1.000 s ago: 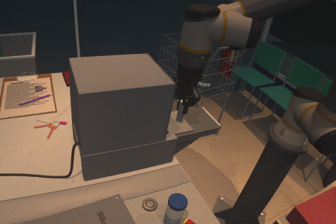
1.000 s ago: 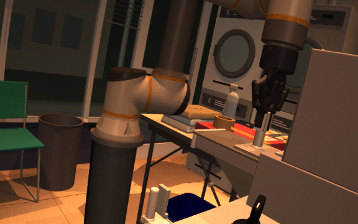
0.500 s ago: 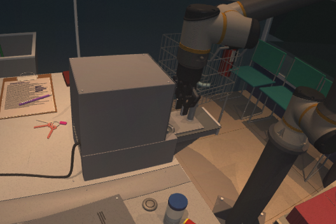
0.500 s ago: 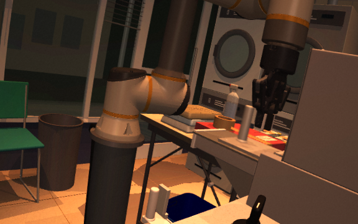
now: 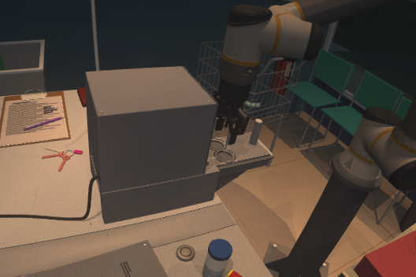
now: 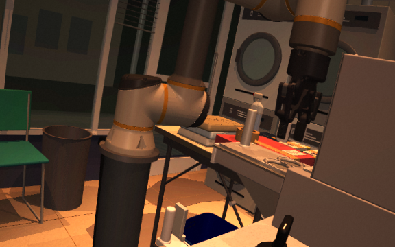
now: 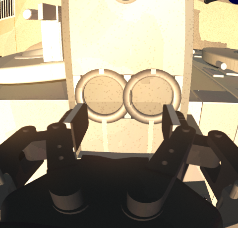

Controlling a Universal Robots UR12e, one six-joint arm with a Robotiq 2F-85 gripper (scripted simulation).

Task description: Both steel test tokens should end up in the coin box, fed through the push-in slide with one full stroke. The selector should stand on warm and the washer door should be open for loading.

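Note:
My gripper (image 5: 231,134) (image 6: 295,132) (image 7: 124,119) hangs open and empty, just above the push-in slide (image 5: 238,154) (image 6: 262,156), which sticks out from the grey coin box (image 5: 151,138) (image 6: 365,147). The slide's two round token pockets (image 7: 102,95) (image 7: 151,95) lie side by side below my fingers. No tokens sit in them. The slide's upright handle post (image 5: 256,132) (image 6: 249,127) stands at its outer end, apart from my fingers. One round steel token (image 5: 185,252) lies on the near bench. The washer (image 6: 259,58) stands behind with its round door closed.
The robot's own base column (image 5: 335,209) (image 6: 129,178) rises right of the slide. A wire basket (image 5: 252,79) stands behind it. A clipboard (image 5: 33,117), keys (image 5: 61,156) and a black cable (image 5: 47,213) lie left of the box. A blue-capped jar (image 5: 218,256) stands near the front.

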